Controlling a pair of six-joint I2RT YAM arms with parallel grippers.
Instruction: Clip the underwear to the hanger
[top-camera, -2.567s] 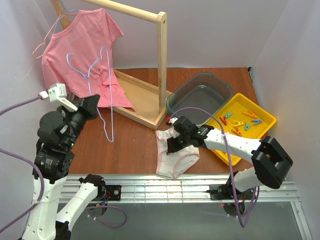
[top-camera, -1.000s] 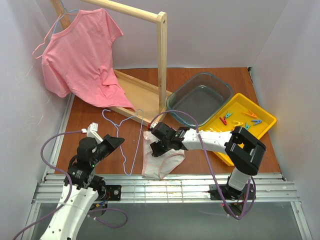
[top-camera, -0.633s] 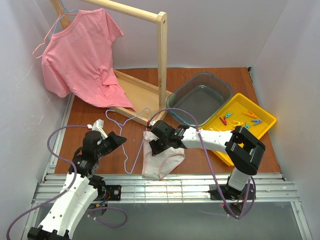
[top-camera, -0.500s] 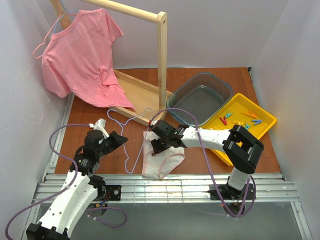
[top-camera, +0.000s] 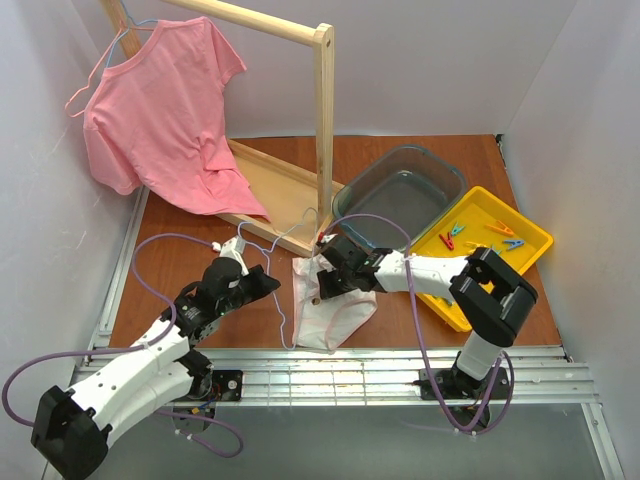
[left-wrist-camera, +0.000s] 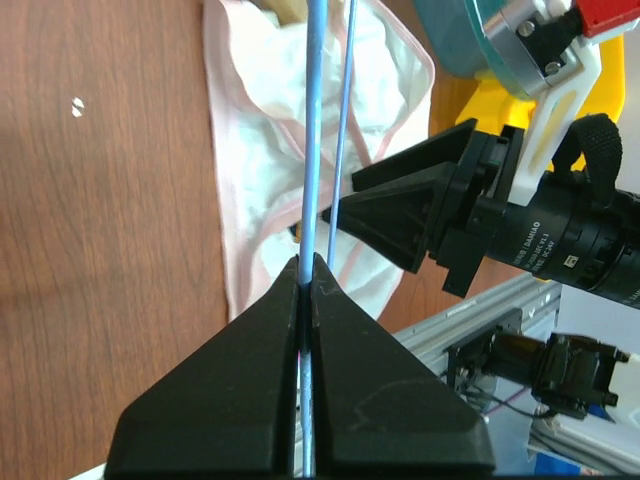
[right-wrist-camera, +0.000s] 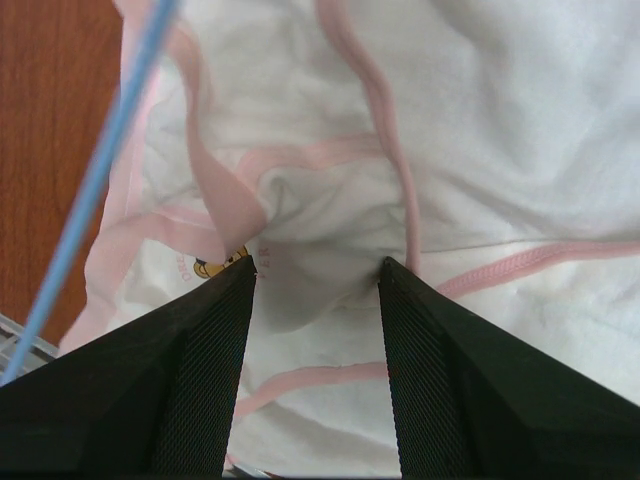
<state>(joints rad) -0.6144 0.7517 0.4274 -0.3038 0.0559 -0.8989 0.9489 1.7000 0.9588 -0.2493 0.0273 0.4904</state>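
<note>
Since half a second ago the left arm has stretched right along the table, and the hanger has gone with it. The underwear and the right hand have shifted a little right too.

At the upper left a pink T-shirt hangs from the wooden stand.

Lower left of centre, the left hand is clenched on the hanger. In the left wrist view the two fingers meet on the blue wire, with the hand at the bottom middle of the frame. From there the wire runs up the frame across the left part of the underwear; whether it touches the cloth cannot be told. In the top view the hanger's upper corner lies near the foot of the stand's post, and its lowest corner reaches the table's near edge.

Just right of the hanger the underwear lies crumpled on the table, at lower centre of the frame. The right hand sits on its upper part. In the right wrist view that hand's fingers stand apart on the white cloth, and the blue wire crosses the upper left corner.

Farther right stand a glass dish and a yellow tray holding coloured pegs, both close to the underwear.
</note>
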